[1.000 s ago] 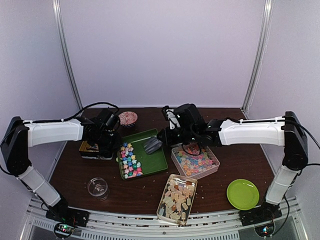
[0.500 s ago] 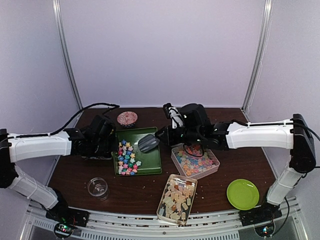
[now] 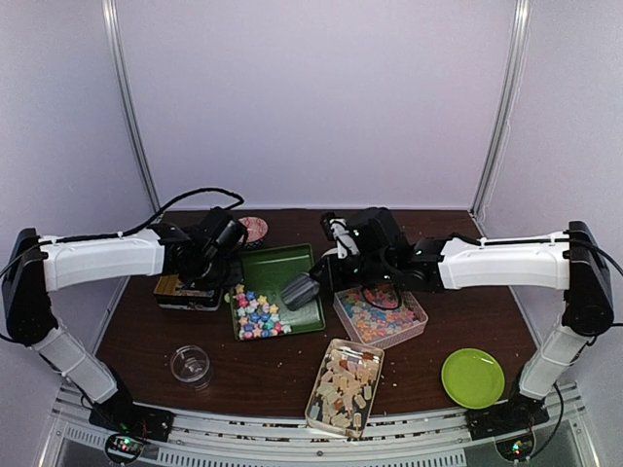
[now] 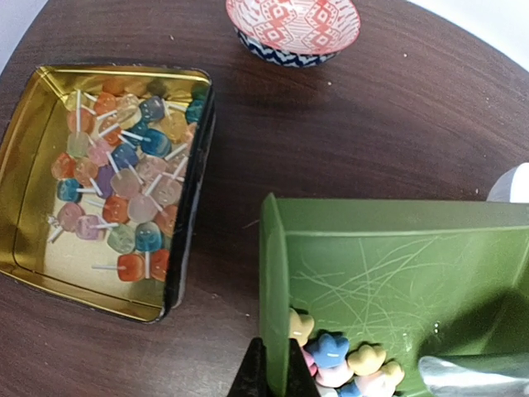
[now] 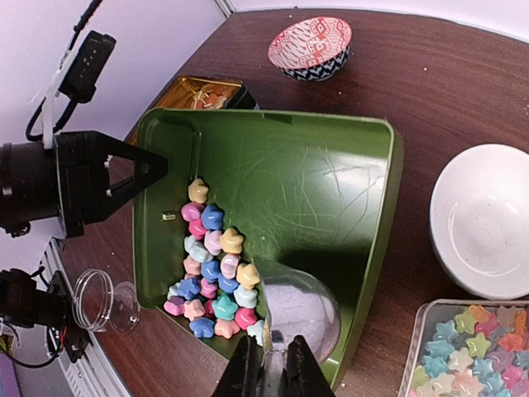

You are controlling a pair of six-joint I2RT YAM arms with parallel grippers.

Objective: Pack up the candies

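Pastel star candies [image 5: 211, 265] lie heaped in the near left corner of the green tray [image 5: 306, 165], also seen from above [image 3: 255, 313]. My left gripper [image 4: 273, 376] is shut on the tray's left rim [image 4: 274, 281]; from above it sits at the tray's left edge [image 3: 226, 277]. My right gripper [image 5: 277, 364] is shut on the handle of a clear scoop [image 5: 302, 310], whose bowl rests inside the tray against the heap [image 3: 300, 290]. More star candies fill a clear box [image 3: 380, 313]. Beige chunky candies fill another clear box [image 3: 346, 384].
A gold tin of lollipops [image 4: 107, 182] stands just left of the tray. A patterned bowl [image 4: 293, 21] sits behind it. A white bowl [image 5: 483, 219] lies right of the tray. A small glass jar [image 3: 190, 363] and a green plate [image 3: 473, 377] stand near the front.
The left gripper and the tray swung left, then came back right. The scoop is still in the tray, up against the star candies.
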